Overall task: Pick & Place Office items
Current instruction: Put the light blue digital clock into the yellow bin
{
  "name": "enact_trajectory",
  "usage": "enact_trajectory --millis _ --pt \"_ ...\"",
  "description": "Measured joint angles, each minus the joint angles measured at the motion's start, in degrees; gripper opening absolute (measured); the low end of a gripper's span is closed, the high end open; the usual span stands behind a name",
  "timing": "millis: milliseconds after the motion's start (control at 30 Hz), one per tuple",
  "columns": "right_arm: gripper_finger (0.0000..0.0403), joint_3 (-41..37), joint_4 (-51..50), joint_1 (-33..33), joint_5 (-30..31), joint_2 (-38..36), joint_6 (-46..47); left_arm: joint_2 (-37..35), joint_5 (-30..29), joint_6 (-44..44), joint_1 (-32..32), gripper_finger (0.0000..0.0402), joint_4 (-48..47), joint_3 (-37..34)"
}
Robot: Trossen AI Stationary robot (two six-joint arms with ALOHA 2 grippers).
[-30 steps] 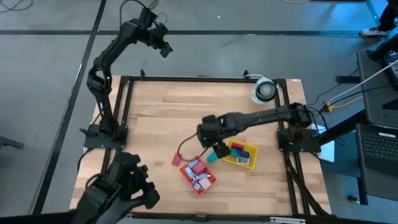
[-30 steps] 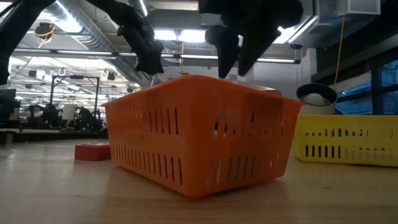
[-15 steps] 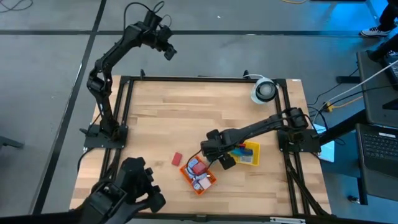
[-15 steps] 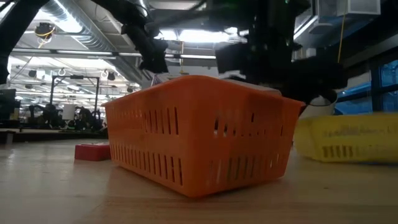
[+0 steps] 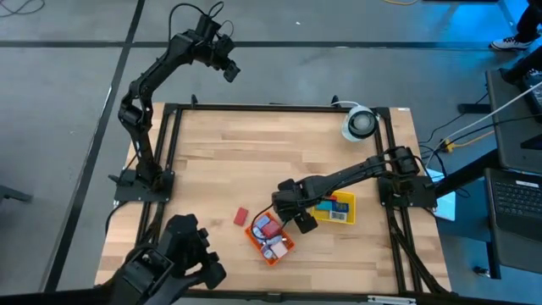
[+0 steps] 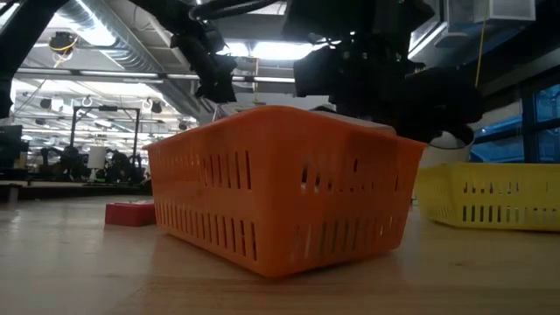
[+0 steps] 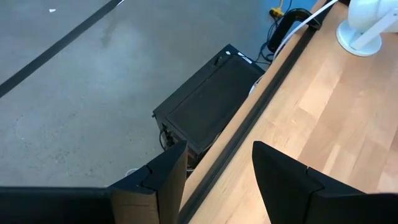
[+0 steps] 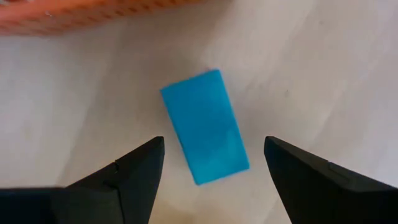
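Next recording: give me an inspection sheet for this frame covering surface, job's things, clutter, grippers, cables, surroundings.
Surface: wooden table, black frame around it.
Job's things: blue block flat on the wood between the right gripper's fingers; red block loose beside the orange basket, which holds several pieces; yellow basket holds more.
Clutter: white round device at the far right corner.
Grippers: right gripper open, low over the blue block, not touching; left gripper open, raised beyond the table's far edge.
Cables: yellow cable off the table's right.
Surroundings: laptop at right; grey floor.
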Motion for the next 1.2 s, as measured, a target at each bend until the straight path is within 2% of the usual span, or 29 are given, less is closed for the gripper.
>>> enact_trajectory --millis 100,400,633,833,967,1200 --pt "0.0284 0.0 0.8 0.0 -1.8 0.2 0.5 0.0 0.0 0.0 0.0 0.0177 0.0 0.0" --pt "0.0284 -0.2 3.2 -0.4 -1.8 0.4 0.6 0.0 0.0 0.0 0.0 0.0177 -0.1 0.0" --pt "0.0284 -4.3 5.4 -0.5 -1.7 0.4 2.1 0.0 -0.2 0.0 -0.4 0.0177 -0.2 0.0" --pt "0.0281 -4.6 6.3 -1.6 -1.2 0.4 2.3 0.0 -0.4 0.0 -0.4 0.0178 0.1 0.0" --pt "0.0252 -4.6 7.0 -2.2 -0.8 0.4 2.6 0.0 -0.4 0.0 -0.4 0.0177 0.1 0.0" --pt "0.0148 -4.6 7.2 -3.4 -1.1 0.4 3.6 0.0 -0.4 0.0 -0.4 0.0178 0.2 0.0"
